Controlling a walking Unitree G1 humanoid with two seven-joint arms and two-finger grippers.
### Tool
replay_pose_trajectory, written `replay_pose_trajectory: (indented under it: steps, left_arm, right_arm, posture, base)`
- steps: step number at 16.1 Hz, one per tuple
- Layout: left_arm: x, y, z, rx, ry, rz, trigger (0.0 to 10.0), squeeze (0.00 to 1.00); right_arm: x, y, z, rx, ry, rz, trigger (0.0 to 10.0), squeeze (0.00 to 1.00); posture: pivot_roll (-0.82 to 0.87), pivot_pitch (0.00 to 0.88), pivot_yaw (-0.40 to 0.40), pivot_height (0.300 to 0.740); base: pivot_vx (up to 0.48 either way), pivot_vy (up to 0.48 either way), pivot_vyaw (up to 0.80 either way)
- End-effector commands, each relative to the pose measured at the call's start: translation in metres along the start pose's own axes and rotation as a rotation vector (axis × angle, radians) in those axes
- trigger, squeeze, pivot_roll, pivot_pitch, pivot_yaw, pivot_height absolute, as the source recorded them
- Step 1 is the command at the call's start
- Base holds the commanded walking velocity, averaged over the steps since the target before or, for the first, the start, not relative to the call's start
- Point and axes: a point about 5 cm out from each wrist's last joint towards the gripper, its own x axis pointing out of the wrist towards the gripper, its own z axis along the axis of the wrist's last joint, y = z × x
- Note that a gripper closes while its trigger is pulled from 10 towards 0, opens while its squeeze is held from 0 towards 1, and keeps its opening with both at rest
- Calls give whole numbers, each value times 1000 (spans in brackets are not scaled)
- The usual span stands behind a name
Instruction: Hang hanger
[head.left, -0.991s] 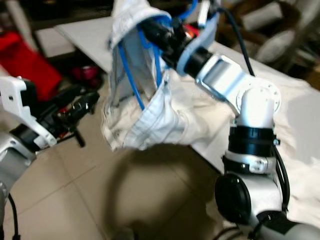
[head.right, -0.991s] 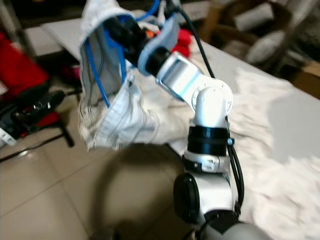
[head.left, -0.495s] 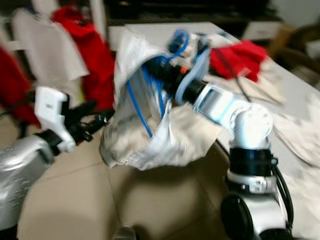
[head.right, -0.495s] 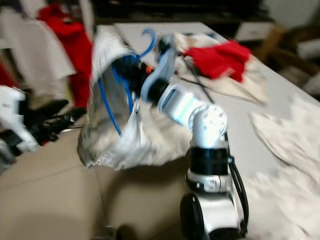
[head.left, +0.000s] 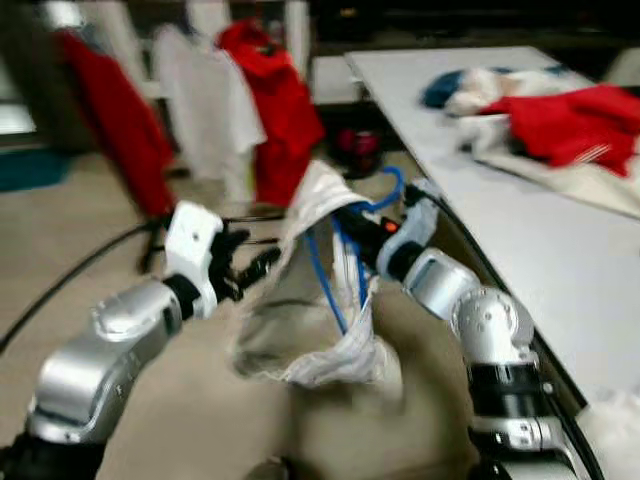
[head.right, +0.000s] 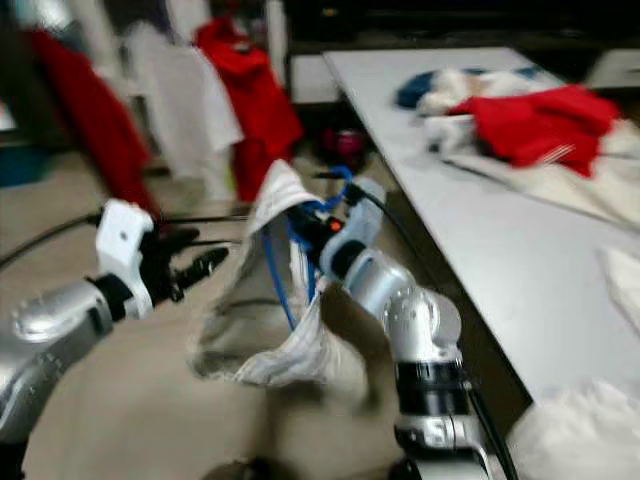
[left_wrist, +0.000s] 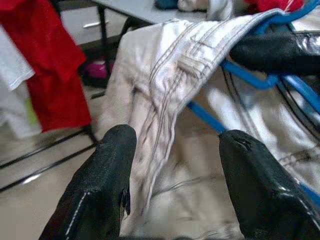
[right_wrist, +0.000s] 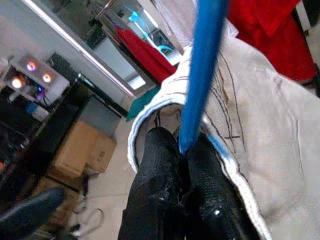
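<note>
Rack garments: red garments (head.left: 122, 120) and a white one (head.left: 205, 110) hang at the far left, well beyond the hanger; a second red piece (head.left: 272, 105) hangs past it, nearer the table end. The head views are blurred.
Left gripper: the left gripper (head.left: 250, 270) sits just left of the hanger, level with the draped cloth. In the left wrist view its two black fingers (left_wrist: 107, 185) stand wide apart with nothing between them, pointing at the cloth's folded seam, near it but apart.
Hanger: the blue hanger (head.left: 335, 275) is held up over the floor, left of the table edge, its hook (head.left: 392, 185) curling upward at the top.
Garment: a white garment (head.left: 310, 300) is draped over the hanger and sags below it in a loose bunch.
Right gripper: the right gripper (right_wrist: 182, 157) is tucked under the cloth at the hanger's top; its fingers are pressed together around the blue bar.
Table: the white table (head.left: 500, 200) runs to the right of the hanger.
Table clothes: a red garment (head.left: 570, 120), a pale one beneath it and something blue (head.left: 445, 88) lie on the table, well right of the hanger.
</note>
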Motion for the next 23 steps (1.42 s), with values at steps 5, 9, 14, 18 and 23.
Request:
replay_pose_trajectory:
  steps: [5, 9, 14, 18, 23]
  left_arm:
    - [5, -6, -4, 72, 6, -96, 10000, 0]
    - [8, -18, -19, 175, 65, -331, 10000, 1000]
    - [11, -18, -35, 166, 131, -560, 10000, 796]
    - [21, -5, -45, 220, 159, -604, 10000, 0]
    - [39, 1, -56, 209, 161, -682, 2824, 0]
  right_arm:
    - [11, -4, 6, -135, -117, -79, 10000, 0]
    - [21, 0, 12, -201, -142, -103, 10000, 0]
    - [28, 20, 23, -224, -160, -36, 10000, 0]
    - [31, 35, 32, -212, -181, 16, 10000, 0]
    - [31, 47, 39, -174, -196, 63, 10000, 0]
  posture:
    - [-47, 22, 1, 740]
    - [-49, 12, 12, 740]
    - [-69, 19, -1, 740]
    - [-77, 22, 2, 740]
    - [-87, 27, -4, 740]
  base:
    - [0, 0, 300]
    - [0, 0, 0]
    - [0, 0, 0]
    - [0, 0, 0]
    - [0, 0, 0]
